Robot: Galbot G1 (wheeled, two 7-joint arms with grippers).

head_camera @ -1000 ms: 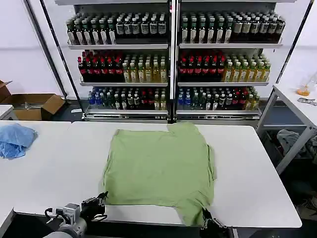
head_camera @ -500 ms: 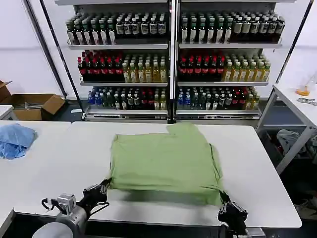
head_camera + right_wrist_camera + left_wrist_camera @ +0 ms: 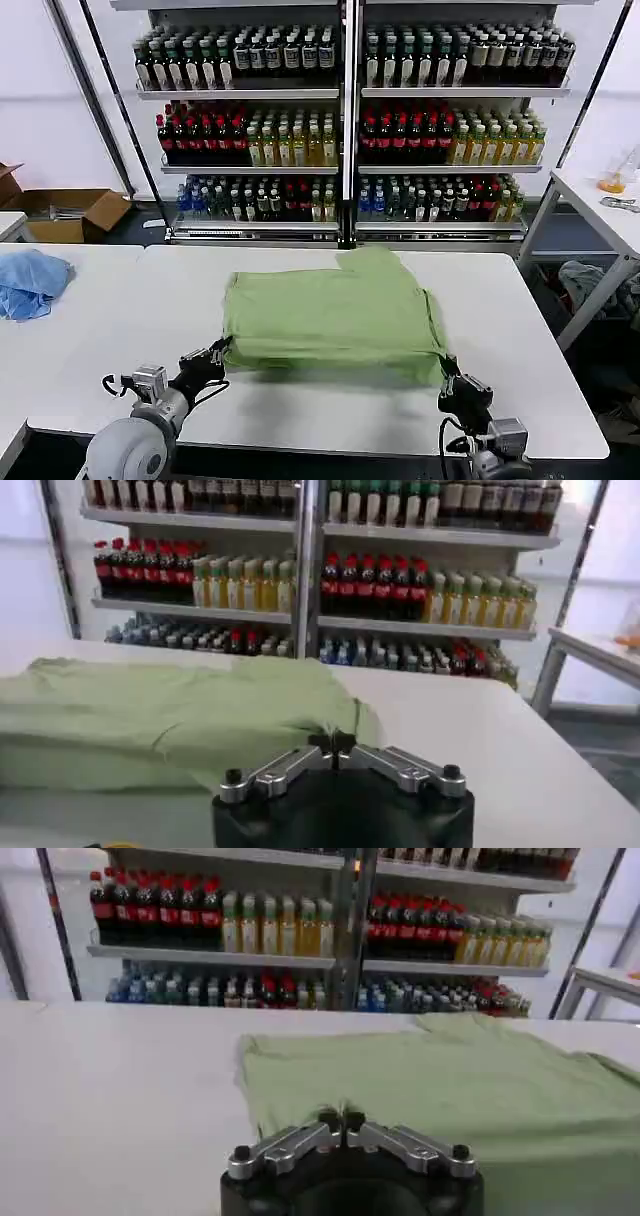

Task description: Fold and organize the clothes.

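- Folding the shirt (image 3: pixel 330 318) bottom-up is the step in hand, judging by its raised near hem; it lies mid-table (image 3: pixel 520 330)
- left gripper (image 3: pixel 218 353) is clamped on the 7 o'clock corner
- right gripper (image 3: pixel 446 366) is clamped on the 5 o'clock corner
- Next: let go of both corners

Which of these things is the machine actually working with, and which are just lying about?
In use:
- green shirt, near edge lifted
- left end effector, shut on its near left corner
- right end effector, shut on its near right corner

Lying about:
- blue cloth
- cardboard box
- bottle shelves
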